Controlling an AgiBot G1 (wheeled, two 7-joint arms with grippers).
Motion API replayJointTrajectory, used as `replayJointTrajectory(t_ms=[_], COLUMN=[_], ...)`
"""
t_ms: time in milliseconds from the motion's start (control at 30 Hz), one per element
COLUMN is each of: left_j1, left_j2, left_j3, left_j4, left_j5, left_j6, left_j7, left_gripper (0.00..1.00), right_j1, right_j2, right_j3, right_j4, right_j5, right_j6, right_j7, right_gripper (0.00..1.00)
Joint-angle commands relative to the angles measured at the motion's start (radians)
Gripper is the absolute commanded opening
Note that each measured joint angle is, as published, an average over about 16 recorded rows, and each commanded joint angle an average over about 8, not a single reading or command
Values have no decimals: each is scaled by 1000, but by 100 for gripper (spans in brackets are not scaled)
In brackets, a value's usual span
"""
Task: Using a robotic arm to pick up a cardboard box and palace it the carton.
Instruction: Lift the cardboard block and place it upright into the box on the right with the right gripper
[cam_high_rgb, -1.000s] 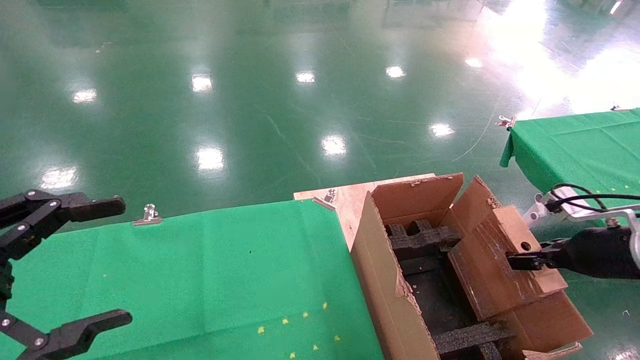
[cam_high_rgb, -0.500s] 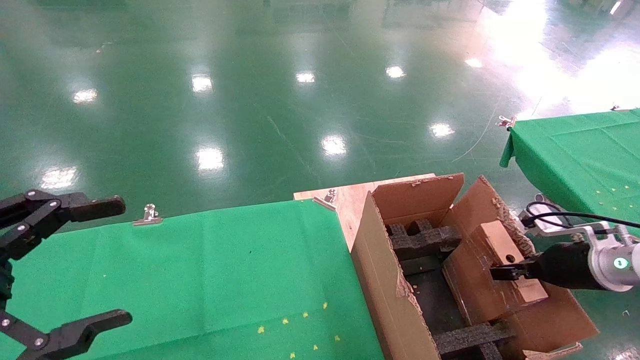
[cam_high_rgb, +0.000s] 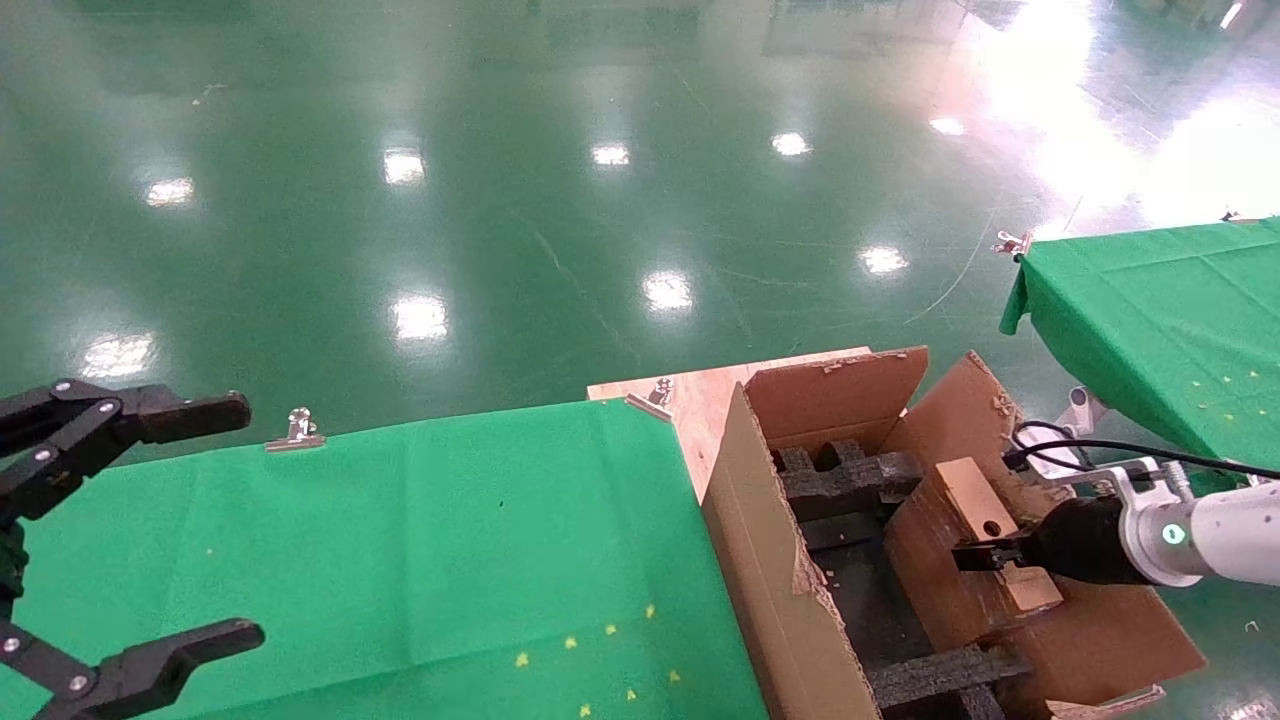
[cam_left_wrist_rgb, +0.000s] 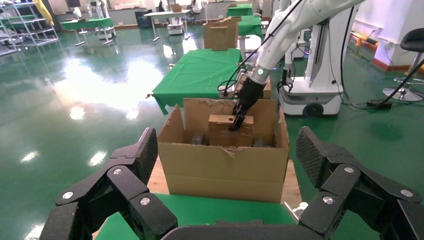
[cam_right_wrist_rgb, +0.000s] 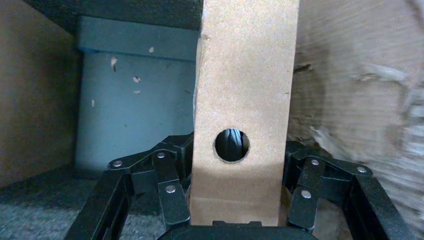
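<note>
While my left gripper (cam_high_rgb: 130, 540) idles wide open, my right gripper (cam_high_rgb: 985, 556) clamps the cardboard box (cam_high_rgb: 975, 550) inside the carton (cam_high_rgb: 770, 560) at the counter's right edge.

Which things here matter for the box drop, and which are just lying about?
In play:
right gripper, shut on the box
box, held upright
carton, with foam inserts

Lying about:
left gripper, open, over the green table
clip
far green table

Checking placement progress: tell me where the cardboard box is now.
Head view, right side: the cardboard box, clamped by the right gripper, sits partly inside the carton beside its right flap.
</note>
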Motion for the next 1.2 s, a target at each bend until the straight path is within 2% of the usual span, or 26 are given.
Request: replayJointTrajectory(t_ms=[33, 533, 567, 800, 833, 1200], left_j1=[0, 0, 0, 0, 0, 0], left_j2=[0, 0, 0, 0, 0, 0], left_j3=[0, 1, 1, 1, 1, 2], left_j4=[0, 0, 0, 0, 0, 0], left_j5=[0, -1, -1, -1, -1, -1], left_j6=[0, 0, 0, -1, -1, -1], left_j7=[0, 0, 1, 1, 1, 1], left_gripper=[100, 100, 100, 100, 100, 100], right_j1=[-23, -140, -144, -162, -162, -153], right_j2=[-19, -148, -154, -175, -175, -169], right_j3=[6, 52, 55, 66, 66, 65], right_j4=[-27, -242, -253, -294, -295, -284], right_j5=[16, 91, 94, 111, 111, 107], right_j6=[0, -49, -53, -68, -69, -65], right_j7=[-15, -133, -138, -158, -158, -153], right_gripper=[0, 0, 4, 91, 100, 100])
